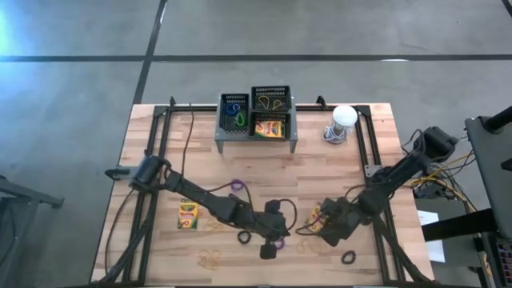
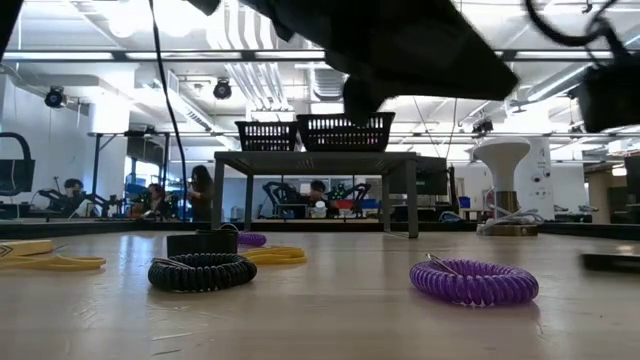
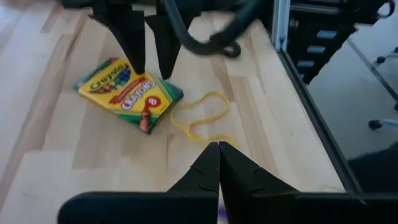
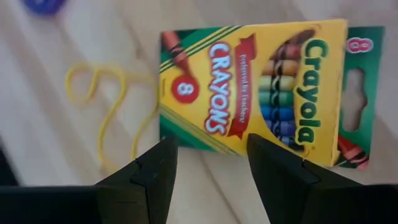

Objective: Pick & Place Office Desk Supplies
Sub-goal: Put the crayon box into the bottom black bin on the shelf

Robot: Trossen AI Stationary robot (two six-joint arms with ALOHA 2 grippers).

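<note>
A yellow-and-green crayon box (image 4: 261, 93) lies flat on the table at the near right (image 1: 320, 214). My right gripper (image 4: 208, 155) stands open just over it, pointing steeply down, with its fingertips by one long edge; the left wrist view shows its two fingers (image 3: 138, 56) above the box (image 3: 130, 93). My left gripper (image 3: 219, 155) is shut, a little to the box's left (image 1: 270, 250), pointing at it with nothing held between its fingers. A thin yellow rubber band (image 4: 109, 118) lies beside the box. A second crayon box (image 1: 188, 215) lies at the near left.
The grey mesh rack (image 1: 256, 120) stands at the far middle, with a crayon box (image 1: 270, 128) in one basket. A white-domed object (image 1: 344, 120) is at the far right. Black coil bands (image 1: 245, 238) (image 1: 348, 258), a purple band (image 1: 238, 185) and tan rubber bands (image 1: 212, 258) are scattered about.
</note>
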